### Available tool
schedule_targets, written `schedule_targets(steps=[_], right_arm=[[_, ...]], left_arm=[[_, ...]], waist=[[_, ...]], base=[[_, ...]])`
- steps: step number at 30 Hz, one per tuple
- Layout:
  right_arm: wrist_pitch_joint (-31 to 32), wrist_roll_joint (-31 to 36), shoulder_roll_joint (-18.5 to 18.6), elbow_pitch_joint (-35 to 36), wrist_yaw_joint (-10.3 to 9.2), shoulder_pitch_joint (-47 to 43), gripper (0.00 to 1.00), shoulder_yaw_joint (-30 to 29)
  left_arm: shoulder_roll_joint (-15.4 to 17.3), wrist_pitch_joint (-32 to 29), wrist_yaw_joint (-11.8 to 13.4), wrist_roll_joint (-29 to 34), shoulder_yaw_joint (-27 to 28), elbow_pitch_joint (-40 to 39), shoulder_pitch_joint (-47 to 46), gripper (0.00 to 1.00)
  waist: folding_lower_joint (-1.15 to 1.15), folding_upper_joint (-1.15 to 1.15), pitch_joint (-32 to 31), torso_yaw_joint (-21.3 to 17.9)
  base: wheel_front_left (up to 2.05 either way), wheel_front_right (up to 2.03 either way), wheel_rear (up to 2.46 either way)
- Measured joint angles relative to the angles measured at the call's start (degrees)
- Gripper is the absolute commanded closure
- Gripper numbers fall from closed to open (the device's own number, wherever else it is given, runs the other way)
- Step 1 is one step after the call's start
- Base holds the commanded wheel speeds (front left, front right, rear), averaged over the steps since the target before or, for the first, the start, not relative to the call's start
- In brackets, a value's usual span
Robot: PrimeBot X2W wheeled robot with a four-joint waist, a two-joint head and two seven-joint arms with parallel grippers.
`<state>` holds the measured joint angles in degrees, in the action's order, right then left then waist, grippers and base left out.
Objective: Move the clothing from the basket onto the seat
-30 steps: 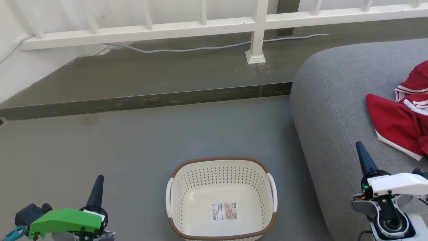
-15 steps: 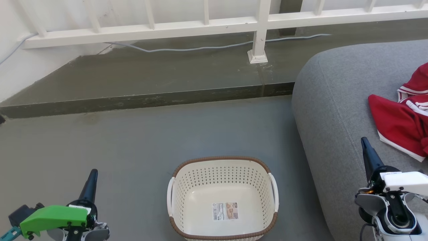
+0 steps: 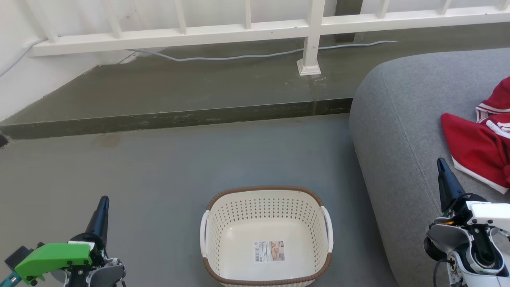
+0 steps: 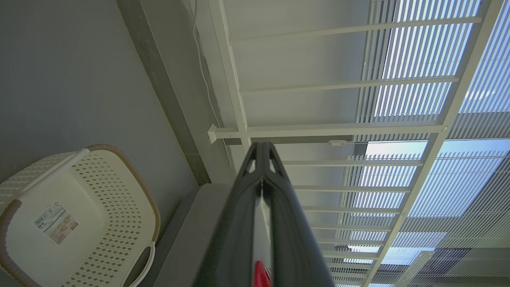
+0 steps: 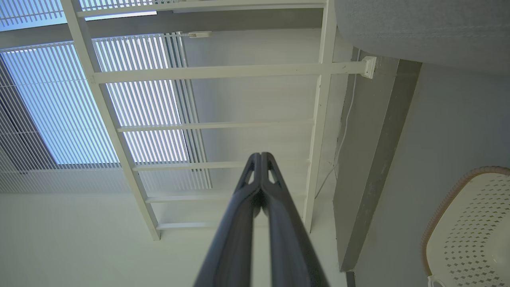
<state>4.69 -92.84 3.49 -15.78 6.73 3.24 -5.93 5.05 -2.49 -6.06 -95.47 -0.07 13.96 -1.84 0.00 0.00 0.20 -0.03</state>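
Note:
The red clothing [image 3: 476, 147] with white striped trim lies on the grey seat [image 3: 398, 119] at the right; a sliver of the clothing [image 4: 261, 276] shows behind the left fingers. The cream basket [image 3: 263, 188] stands on the floor at bottom centre, holding nothing but its label sticker [image 3: 269, 251]. My left gripper [image 3: 103, 199] is shut and empty at the lower left, left of the basket. My right gripper [image 3: 440, 162] is shut and empty over the seat's front edge, just left of the clothing. The wrist views show the left gripper [image 4: 262, 146] and the right gripper [image 5: 261, 155] with fingers pressed together, the basket [image 4: 119, 171] [image 5: 470, 227] beside them.
A raised concrete step [image 3: 179, 117] runs across the floor behind the basket. A white railing [image 3: 239, 30] with a post [image 3: 310, 59] stands on it, and a grey cable [image 3: 239, 57] lies along its base. Open grey floor [image 3: 159, 167] spreads left of the basket.
The head view has shifted slightly. My left gripper has drawn left and slightly higher in the view, and my right gripper has edged right, closer to the clothing. Basket and clothing lie unmoved.

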Motion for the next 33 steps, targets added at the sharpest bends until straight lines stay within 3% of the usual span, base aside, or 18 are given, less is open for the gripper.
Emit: schedule_targets(steps=[33], right_arm=[[0.2,0.0,0.0,0.0,0.08,0.0,1.0,-0.2]], left_arm=[[-0.1,-0.3,-0.5,0.0,0.1,1.0,-0.6,1.0]], waist=[[0.0,0.0,0.0,0.0]], base=[[0.0,0.0,0.0]])
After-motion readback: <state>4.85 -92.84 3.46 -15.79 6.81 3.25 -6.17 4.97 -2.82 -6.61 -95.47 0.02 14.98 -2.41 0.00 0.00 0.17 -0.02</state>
